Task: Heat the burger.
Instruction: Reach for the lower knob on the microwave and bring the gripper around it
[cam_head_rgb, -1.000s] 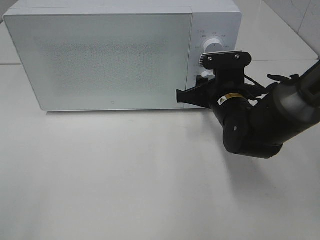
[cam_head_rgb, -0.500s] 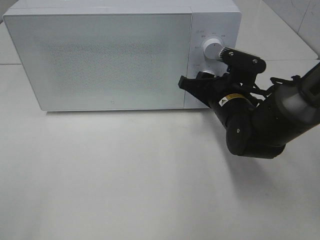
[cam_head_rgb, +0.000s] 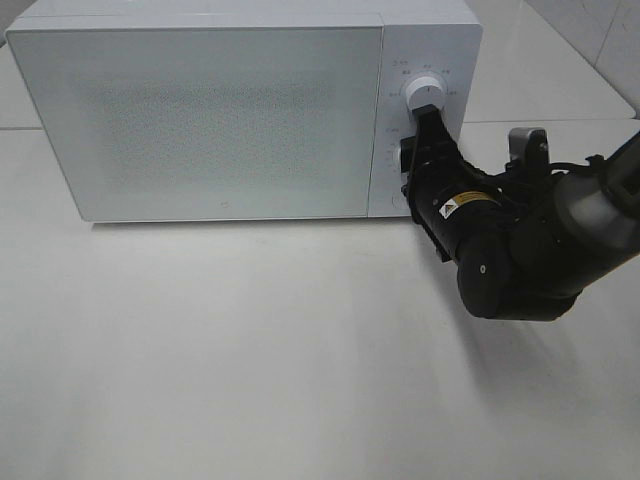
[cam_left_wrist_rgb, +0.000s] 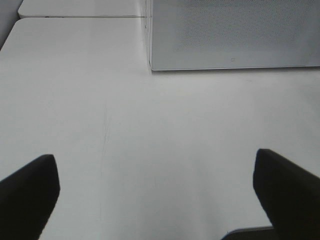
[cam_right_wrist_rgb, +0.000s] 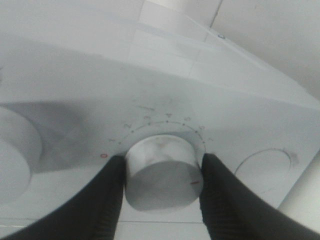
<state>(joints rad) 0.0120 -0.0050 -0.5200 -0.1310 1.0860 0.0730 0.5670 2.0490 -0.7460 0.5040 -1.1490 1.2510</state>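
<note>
With the right gripper (cam_right_wrist_rgb: 162, 162) clamped on the lower knob (cam_right_wrist_rgb: 161, 175) of the microwave (cam_head_rgb: 240, 110), at six o'clock from the upper knob (cam_head_rgb: 424, 95), turn it squarely about its axis without slipping; the left gripper (cam_left_wrist_rgb: 155, 190) hangs spread and empty; the burger is unseen, probably shut inside.

Microwave (cam_head_rgb: 210, 110) stands at the back of the table (cam_head_rgb: 250, 360), door (cam_head_rgb: 200, 120) on the left; right gripper (cam_right_wrist_rgb: 162, 161) straddles the lower dial (cam_right_wrist_rgb: 160, 175), below the upper dial (cam_head_rgb: 424, 95).
</note>
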